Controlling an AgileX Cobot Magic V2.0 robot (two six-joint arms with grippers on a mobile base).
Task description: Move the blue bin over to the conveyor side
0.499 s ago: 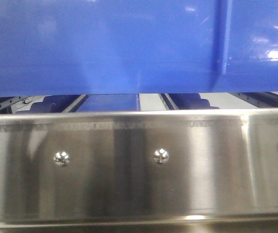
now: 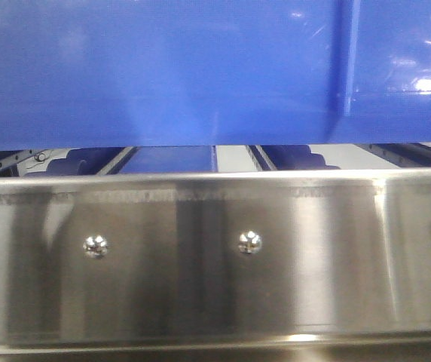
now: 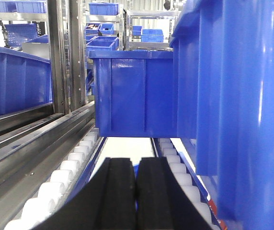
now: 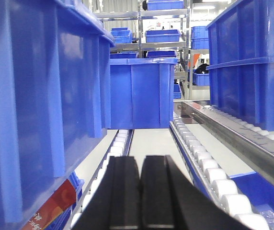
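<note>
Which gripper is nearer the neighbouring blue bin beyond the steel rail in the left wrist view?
Left. The left gripper sits just across the steel rail from that neighbouring bin; the right gripper is on the far side of the blue bin between them.

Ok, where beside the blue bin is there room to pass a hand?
Left of the blue bin, a lane over the white rollers runs to the steel rail, open ahead of the left hand until the next bin. Right of it, a pale strip reaches the roller track. Crowded: beneath the bin only a slit above the front steel panel.
</note>
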